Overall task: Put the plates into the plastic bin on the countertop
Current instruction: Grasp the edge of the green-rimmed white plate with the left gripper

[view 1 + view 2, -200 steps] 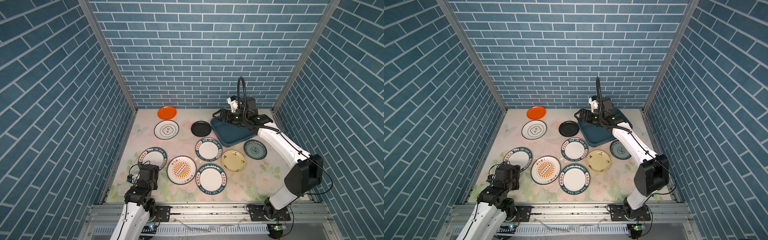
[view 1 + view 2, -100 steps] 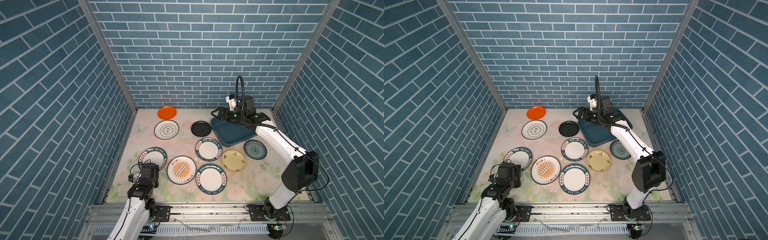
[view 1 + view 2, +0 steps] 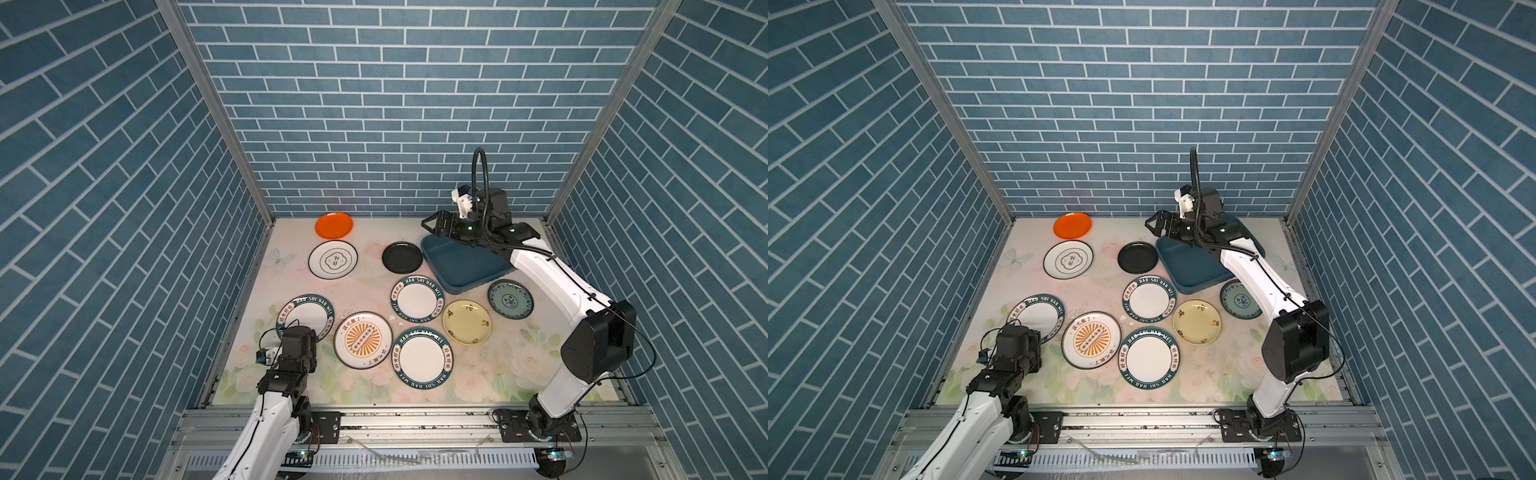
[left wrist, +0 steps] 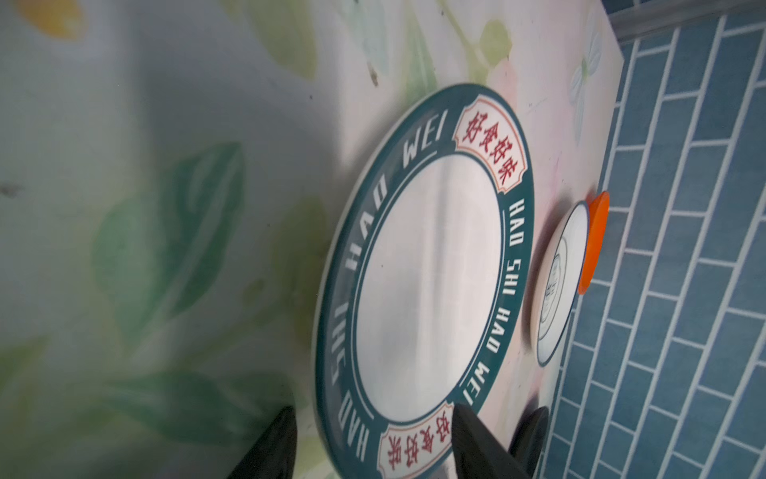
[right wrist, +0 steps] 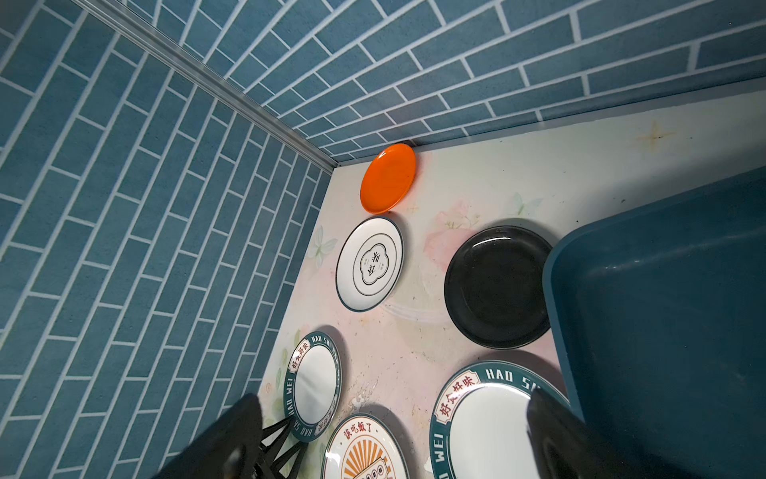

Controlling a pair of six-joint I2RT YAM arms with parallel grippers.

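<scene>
Several plates lie flat on the flowered countertop. My left gripper is open and straddles the near rim of the leftmost teal-lettered plate. One finger is over the plate's face. The other finger is outside the rim, a gap away. My right gripper hangs open with nothing in it, above the far left corner of the dark teal plastic bin. The bin's visible floor is bare.
Other plates are the sunburst, two teal-lettered ones, pale yellow, patterned teal, black beside the bin, quatrefoil and orange at the back wall. Brick walls close in on three sides.
My left gripper's jaws have narrowed around the plate's rim. The right arm has drifted slightly left over the bin, its jaws unchanged.
</scene>
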